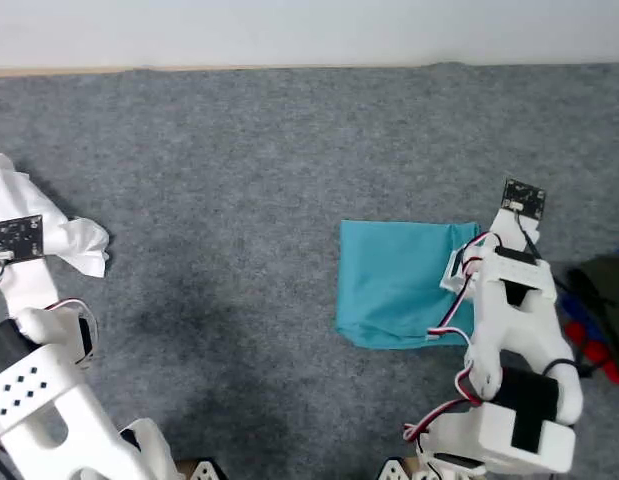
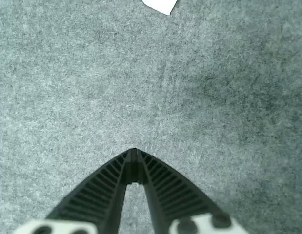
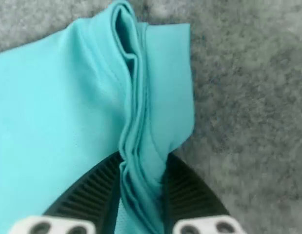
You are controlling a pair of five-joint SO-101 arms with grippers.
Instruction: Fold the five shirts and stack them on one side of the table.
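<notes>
A folded teal shirt (image 1: 399, 285) lies on the grey carpet right of the middle. My right gripper (image 3: 141, 168) is shut on a bunched fold along that shirt's (image 3: 58, 112) edge; from above, this gripper (image 1: 467, 265) sits at the shirt's right side. A crumpled white shirt (image 1: 54, 225) lies at the table's left edge, beside the left arm (image 1: 39, 375). My left gripper (image 2: 135, 155) is shut with nothing in it, hanging over bare carpet, and a corner of the white shirt (image 2: 160, 5) shows just ahead of it.
Dark clothing (image 1: 601, 295) with red and blue pieces lies at the right edge, beside the right arm. The grey carpet (image 1: 219, 180) stretches open between the two shirts and toward the far wall.
</notes>
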